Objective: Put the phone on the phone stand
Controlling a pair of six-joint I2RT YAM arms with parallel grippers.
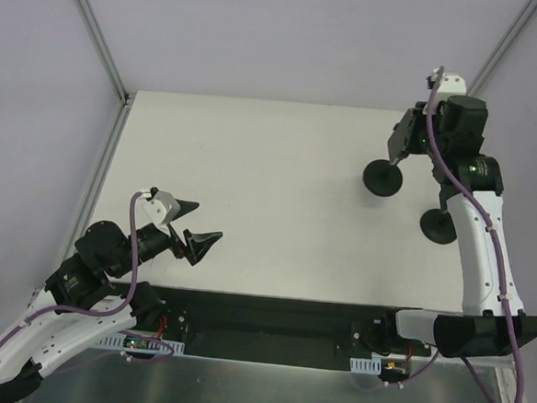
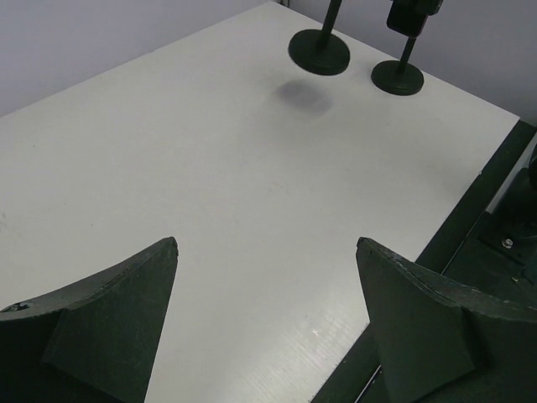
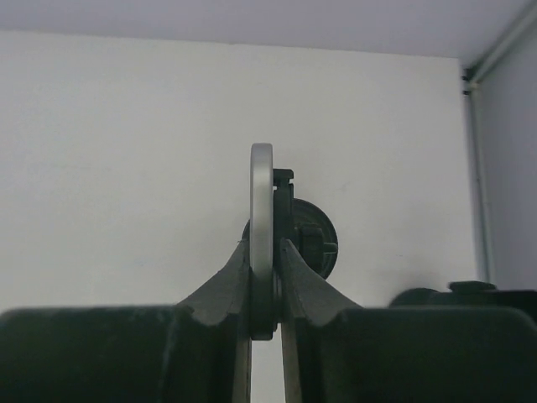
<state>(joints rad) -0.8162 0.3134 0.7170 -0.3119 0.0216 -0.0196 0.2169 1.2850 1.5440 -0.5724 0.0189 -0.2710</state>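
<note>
Pincers: two, both mine.

1. My left pincer (image 2: 267,242) hangs high over the near left of the table (image 1: 251,182). Its jaws are spread wide, with nothing between them and nothing touched. The fingers (image 2: 109,327) are matt black wedges, broad at the root and tapering to blunt points, with a faintly grainy face.

2. The table has a flat white top, smooth with a slight sheen. A black strip (image 1: 269,326) runs along the near edge where my bases sit.

3. The second stand (image 1: 438,227) is black, with a round flat disc foot and a thin upright stem. It stands on the right side of the table, just beside my right arm (image 1: 481,253) and apart from the other one.

4. My right pincer (image 3: 264,248) is reached out to the far right of the table. Its jaws are clamped on the phone (image 3: 263,201), one curved black finger pressed to each flat face.

5. The phone is a thin slab, edge-on to my wrist camera. Its rim is rounded, pale grey and dully metallic. From above it reads as a dark rectangle.

6. The stand (image 1: 382,179) is black, with a disc foot, a thin stem and a small clip (image 3: 284,180) on top. It sits directly beyond the phone. The clip lies against the phone's right face, but I cannot tell whether the phone's weight rests on it.

7. The walls (image 1: 262,35) are plain pale grey, with a metal post (image 1: 96,33) running to each far corner.
</note>
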